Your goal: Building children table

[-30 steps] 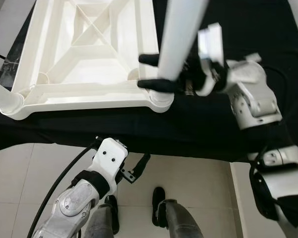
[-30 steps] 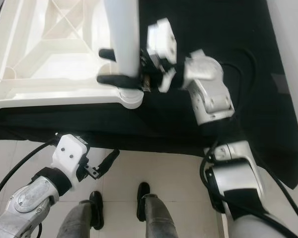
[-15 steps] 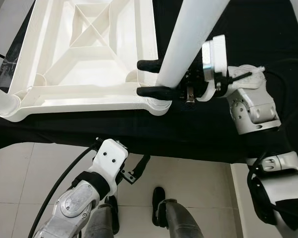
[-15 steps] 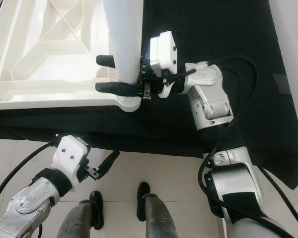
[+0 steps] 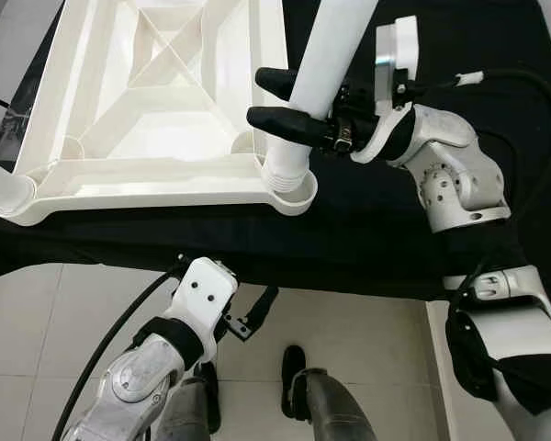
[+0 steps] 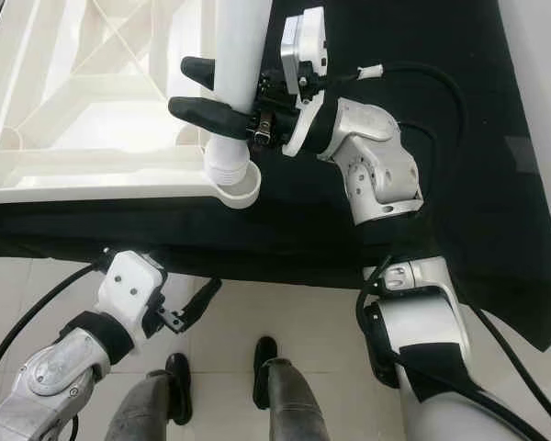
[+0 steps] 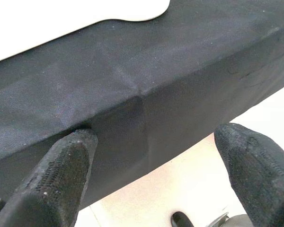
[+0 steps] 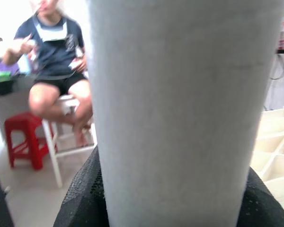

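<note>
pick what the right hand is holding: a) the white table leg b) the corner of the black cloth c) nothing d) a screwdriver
a: the right hand has its black fingers closed on either side of the white table leg, whose threaded end sits at the corner socket of the upturned white tabletop.

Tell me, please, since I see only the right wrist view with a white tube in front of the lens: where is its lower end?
Observer: The white plastic table leg has its ribbed end at the corner socket of the upturned white plastic tabletop.
Operator: Is the right end effector holding it?
Observer: Yes, the right end effector has a black finger on each side of the leg, above the socket.
Operator: And the left one?
Observer: The left end effector hangs open below the black-clothed table.
</note>
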`<state>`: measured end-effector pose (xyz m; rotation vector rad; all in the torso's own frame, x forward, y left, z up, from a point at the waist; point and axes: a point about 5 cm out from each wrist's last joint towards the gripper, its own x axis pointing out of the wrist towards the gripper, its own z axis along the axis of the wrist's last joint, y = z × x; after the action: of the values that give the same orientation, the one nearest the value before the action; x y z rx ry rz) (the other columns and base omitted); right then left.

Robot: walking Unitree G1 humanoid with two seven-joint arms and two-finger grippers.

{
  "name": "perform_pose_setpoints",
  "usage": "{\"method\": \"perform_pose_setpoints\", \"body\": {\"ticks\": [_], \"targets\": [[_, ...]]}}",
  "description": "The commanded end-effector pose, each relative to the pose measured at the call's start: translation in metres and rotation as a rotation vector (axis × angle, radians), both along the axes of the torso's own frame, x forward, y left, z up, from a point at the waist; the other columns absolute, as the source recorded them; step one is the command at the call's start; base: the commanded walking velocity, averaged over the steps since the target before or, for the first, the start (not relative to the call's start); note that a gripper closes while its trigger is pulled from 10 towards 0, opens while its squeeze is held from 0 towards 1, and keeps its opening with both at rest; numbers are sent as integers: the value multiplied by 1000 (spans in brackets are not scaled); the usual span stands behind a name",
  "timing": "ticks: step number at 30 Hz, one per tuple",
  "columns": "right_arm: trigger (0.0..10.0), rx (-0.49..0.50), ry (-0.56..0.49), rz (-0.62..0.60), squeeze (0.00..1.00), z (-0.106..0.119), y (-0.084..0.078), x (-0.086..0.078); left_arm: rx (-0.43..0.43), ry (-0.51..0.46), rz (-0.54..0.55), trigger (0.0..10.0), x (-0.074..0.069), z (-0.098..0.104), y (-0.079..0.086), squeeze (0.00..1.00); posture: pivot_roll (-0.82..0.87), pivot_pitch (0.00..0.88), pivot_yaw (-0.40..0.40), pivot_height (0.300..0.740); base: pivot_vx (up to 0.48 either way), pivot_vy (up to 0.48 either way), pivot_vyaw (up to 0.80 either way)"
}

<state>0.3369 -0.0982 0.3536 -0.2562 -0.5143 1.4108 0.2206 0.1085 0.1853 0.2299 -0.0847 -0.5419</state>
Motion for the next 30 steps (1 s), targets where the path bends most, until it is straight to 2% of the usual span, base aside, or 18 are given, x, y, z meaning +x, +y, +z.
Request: {"method": "perform_pose_setpoints", "body": {"ticks": [1, 8, 12, 15, 17, 24, 26, 30], "targets": [[10000, -106, 27, 15, 0, -18, 2, 0, 7, 20, -3, 10000, -2, -6, -1, 0, 87, 434, -54, 740, 0, 0, 0], [10000, -115, 82, 16, 0, -22, -5, 5, 5, 20, -4, 10000, -2, -6, -2, 0, 89, 436, -53, 740, 0, 0, 0], [10000, -136, 133, 81, 0, -23, -16, 11, 6, 21, -5, 10000, -3, -5, -1, 0, 94, 442, -52, 740, 0, 0, 0], [10000, -148, 144, 90, 0, -24, -17, 12, 6, 21, -5, 10000, -3, -5, -1, 0, 94, 442, -52, 740, 0, 0, 0], [10000, -161, 176, 155, 0, -24, -19, 12, 6, 23, -5, 10000, -5, -5, -1, 0, 99, 451, -56, 740, 0, 0, 0], [10000, -193, 164, 253, 0, -22, -16, 10, 7, 29, -2, 10000, -9, -5, 0, 0, 112, 467, -57, 740, 0, 0, 0], [10000, -234, 146, 302, 0, -21, -9, 7, 9, 38, 7, 10000, -12, -5, 2, 0, 129, 485, -59, 740, 0, 0, 0], [10000, -275, 139, 326, 0, -21, -2, 6, 11, 46, 16, 10000, -16, -5, 4, 0, 138, 496, -60, 740, 0, 0, 0]]}}
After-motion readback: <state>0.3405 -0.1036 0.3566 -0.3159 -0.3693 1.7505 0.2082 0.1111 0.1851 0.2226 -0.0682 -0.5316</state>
